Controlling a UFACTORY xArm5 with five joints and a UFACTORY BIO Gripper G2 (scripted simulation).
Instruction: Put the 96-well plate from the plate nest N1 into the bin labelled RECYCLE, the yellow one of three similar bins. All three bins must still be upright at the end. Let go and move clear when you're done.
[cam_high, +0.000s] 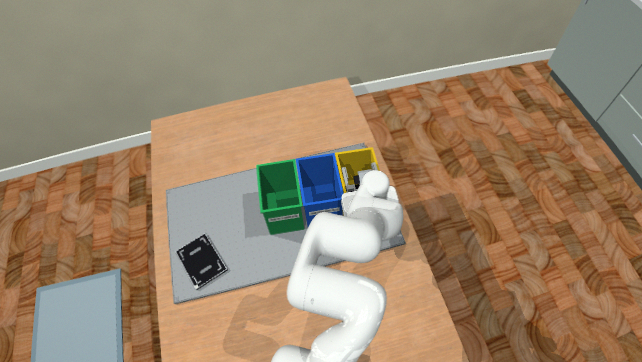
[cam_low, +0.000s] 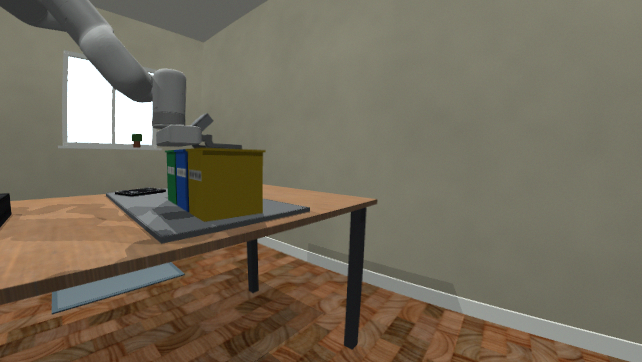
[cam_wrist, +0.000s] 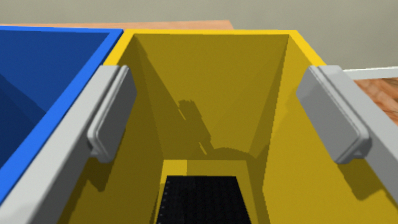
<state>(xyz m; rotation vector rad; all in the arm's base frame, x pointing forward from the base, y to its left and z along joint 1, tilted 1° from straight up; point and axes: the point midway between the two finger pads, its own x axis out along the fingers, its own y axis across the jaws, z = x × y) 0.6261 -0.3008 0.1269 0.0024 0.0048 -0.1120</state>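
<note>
The black 96-well plate (cam_wrist: 202, 200) is deep inside the yellow bin (cam_high: 356, 159) (cam_low: 232, 185) (cam_wrist: 210, 65), well below the fingers; its near part is cut off by the wrist view's edge. Whether it rests on the bin floor or is still dropping cannot be told. My gripper (cam_high: 359, 172) (cam_low: 222, 146) (cam_wrist: 223, 115) is open, its fingers wide apart with nothing between them, at the yellow bin's mouth near the side rims. All three bins stand upright. The plate nest (cam_high: 202, 261) (cam_low: 140, 191) at the mat's left front holds no plate.
The blue bin (cam_high: 320, 167) (cam_low: 182, 192) (cam_wrist: 55, 60) stands right beside the yellow one, with the green bin (cam_high: 282, 220) (cam_low: 171, 189) on its other side. The left finger is close to the blue bin's rim. The bins stand on a grey mat (cam_high: 220, 215) (cam_low: 292, 212).
</note>
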